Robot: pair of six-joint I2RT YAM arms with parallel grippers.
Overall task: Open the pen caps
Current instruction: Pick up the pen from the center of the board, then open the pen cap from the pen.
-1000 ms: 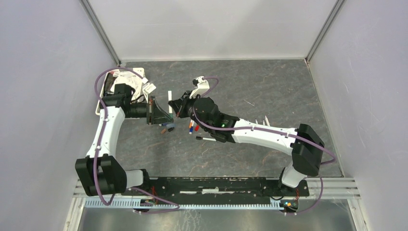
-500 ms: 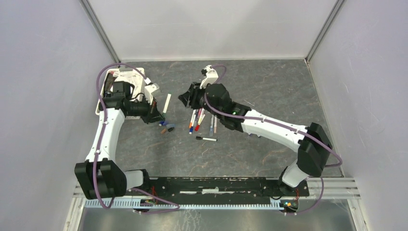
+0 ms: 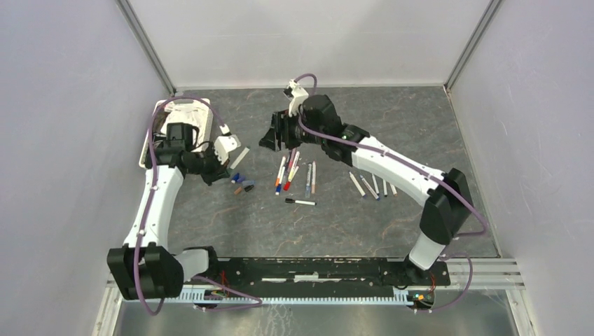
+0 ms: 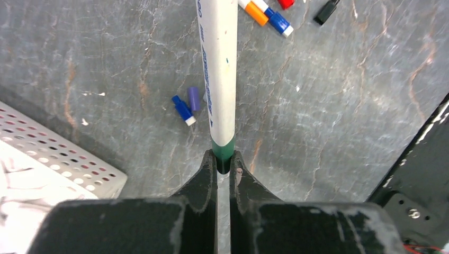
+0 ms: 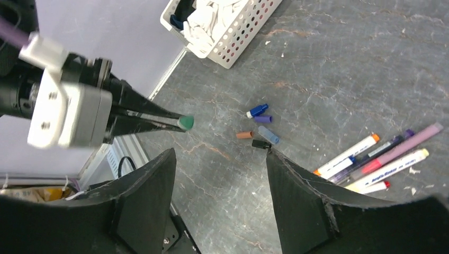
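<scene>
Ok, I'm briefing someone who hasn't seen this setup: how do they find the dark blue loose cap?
From the white perforated basket at the far left, look toward the pens to the small cluster of loose caps. The dark blue cap lies nearest the basket, beside a purple cap, and is the only one with a white end.
</scene>
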